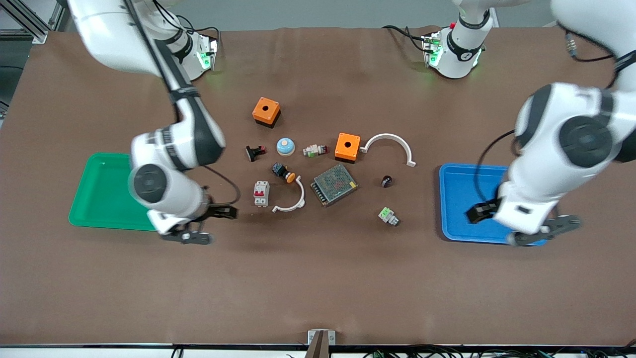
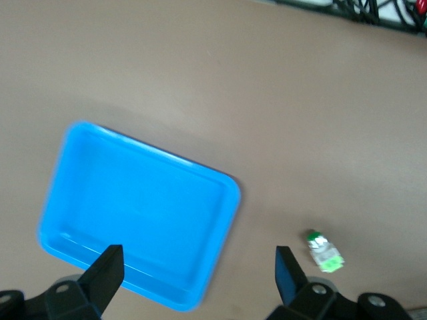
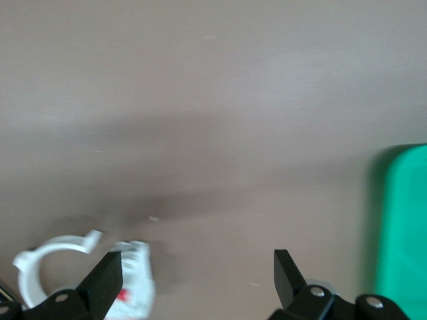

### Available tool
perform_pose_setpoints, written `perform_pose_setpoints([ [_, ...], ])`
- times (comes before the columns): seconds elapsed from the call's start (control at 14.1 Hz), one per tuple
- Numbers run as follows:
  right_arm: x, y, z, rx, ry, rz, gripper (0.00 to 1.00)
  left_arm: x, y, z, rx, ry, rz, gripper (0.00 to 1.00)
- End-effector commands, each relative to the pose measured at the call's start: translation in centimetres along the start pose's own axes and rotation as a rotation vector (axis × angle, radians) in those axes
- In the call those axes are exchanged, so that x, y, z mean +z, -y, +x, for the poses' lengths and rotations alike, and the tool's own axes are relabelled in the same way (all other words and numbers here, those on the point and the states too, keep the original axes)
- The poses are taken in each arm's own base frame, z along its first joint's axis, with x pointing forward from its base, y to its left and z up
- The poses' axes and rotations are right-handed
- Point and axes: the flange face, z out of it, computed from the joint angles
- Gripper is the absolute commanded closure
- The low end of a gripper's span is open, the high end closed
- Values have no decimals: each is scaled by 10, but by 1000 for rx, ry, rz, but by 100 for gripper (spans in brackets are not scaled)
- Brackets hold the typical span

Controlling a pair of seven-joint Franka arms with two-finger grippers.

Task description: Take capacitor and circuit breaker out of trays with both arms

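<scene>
Under the right arm [image 1: 169, 164], green tray's [image 1: 99, 191] corner hides.

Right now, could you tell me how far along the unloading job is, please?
It looks done: the circuit breaker and capacitor lie on the table, outside the green tray and blue tray. Both claws, left and right, are open and hold nothing. Nothing seems left.
</scene>
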Motion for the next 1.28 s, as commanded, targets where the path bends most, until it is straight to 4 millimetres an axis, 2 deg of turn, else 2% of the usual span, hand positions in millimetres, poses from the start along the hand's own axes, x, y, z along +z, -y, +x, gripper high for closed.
perform_pose_setpoints([
  [0.0, -52, -78, -5, -64, 50, 11, 0, -52, 31, -18, 71, -5, 47, 0],
  [0.07, -67, -111, -6, -80, 65, 15, 0, -67, 39, -25, 97, 4, 64, 0],
  [0.14, -79, -137, -7, -89, 71, 20, 0, -93, 46, -35, 150, -19, 67, 0],
  [0.28, -97, -190, -11, -121, 92, 8, 0, -122, 60, -59, 231, -26, 69, 0],
  [0.5, -108, -235, -13, -117, 87, 16, 0, -141, 108, -85, 229, 10, -46, 0],
  [0.57, -119, -247, -10, -94, 68, 32, 0, -143, 111, -93, 234, 11, -48, 0],
  [0.78, -133, -251, -8, -86, 69, 25, 0, -142, 115, -108, 229, 21, -52, 0],
  [0.99, -146, -254, -6, -77, 40, 22, 0, -151, 117, -118, 219, 12, -71, 0],
  [1.21, -145, -246, -10, -83, 61, 35, 0, -150, 117, -122, 219, 19, -71, 0],
])
